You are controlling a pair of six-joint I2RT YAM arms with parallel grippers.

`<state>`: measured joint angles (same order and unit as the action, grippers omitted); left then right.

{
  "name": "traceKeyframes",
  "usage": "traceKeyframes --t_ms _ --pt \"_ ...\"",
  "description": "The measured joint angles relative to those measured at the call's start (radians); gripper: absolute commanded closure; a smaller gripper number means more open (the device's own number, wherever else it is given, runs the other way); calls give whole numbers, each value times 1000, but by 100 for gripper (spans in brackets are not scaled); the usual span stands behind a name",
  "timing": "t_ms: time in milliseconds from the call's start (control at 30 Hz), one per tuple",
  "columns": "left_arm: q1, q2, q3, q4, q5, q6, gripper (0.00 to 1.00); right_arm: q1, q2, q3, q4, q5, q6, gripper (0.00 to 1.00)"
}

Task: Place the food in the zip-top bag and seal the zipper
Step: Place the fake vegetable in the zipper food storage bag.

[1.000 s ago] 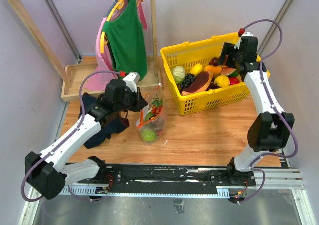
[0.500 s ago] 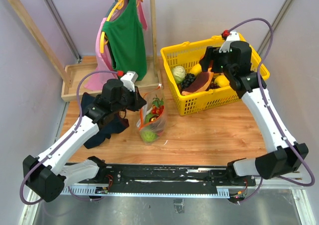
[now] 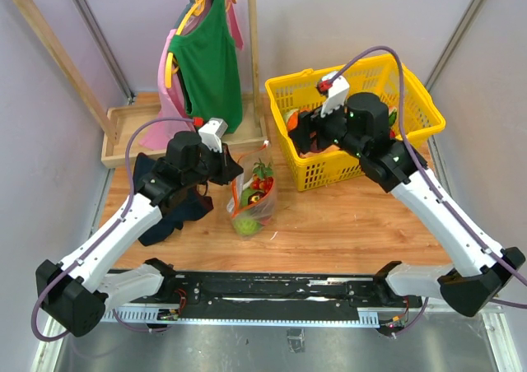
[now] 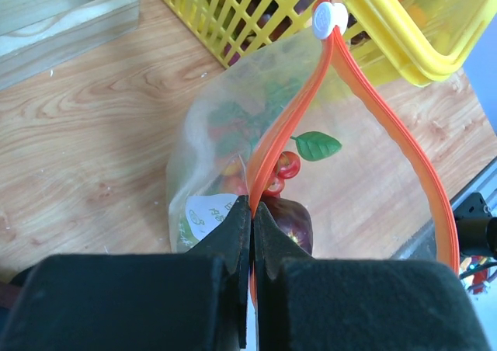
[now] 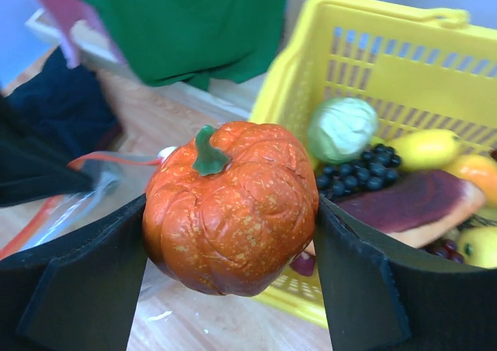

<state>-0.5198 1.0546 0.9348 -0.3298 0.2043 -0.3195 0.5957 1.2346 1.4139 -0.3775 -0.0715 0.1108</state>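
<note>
The clear zip-top bag (image 3: 251, 201) stands on the table, holding a round green piece (image 3: 244, 223), red cherry tomatoes (image 4: 286, 165) and a dark purple piece (image 4: 293, 220). Its mouth is open, and the orange-red zipper (image 4: 289, 126) spreads in a loop up to a white slider (image 4: 330, 19). My left gripper (image 3: 234, 171) (image 4: 252, 205) is shut on the zipper strip at the bag's near corner. My right gripper (image 3: 298, 130) (image 5: 231, 246) is shut on an orange toy pumpkin (image 5: 233, 207) and holds it in the air over the left end of the yellow basket (image 3: 362, 163), right of the bag.
The yellow basket (image 5: 404, 67) holds a cabbage (image 5: 342, 127), black grapes, lemons and other toy food. A wooden rack with a green garment (image 3: 210, 67) stands behind the bag. A wooden tray (image 3: 123, 133) lies at the back left and a dark cloth (image 3: 169, 216) under the left arm.
My right arm has swung left from the basket's far right end to its left end, with the pumpkin in its jaws. The left gripper has kept its hold on the bag.
</note>
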Motion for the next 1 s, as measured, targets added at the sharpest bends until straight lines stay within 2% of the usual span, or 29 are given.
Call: traceKeyframes --t_ms 267,467,700,1000 --pt "1 -2 0 5 19 -3 100 199 13 0 14 -15 -56 45" --pt "1 -9 0 7 42 -4 99 308 89 0 6 -16 -80 43" --pt "1 -17 -6 24 69 -24 99 358 157 -37 -25 -6 -103 38" --pt "1 -21 -48 74 95 -63 100 362 163 -64 -61 -5 -112 33"
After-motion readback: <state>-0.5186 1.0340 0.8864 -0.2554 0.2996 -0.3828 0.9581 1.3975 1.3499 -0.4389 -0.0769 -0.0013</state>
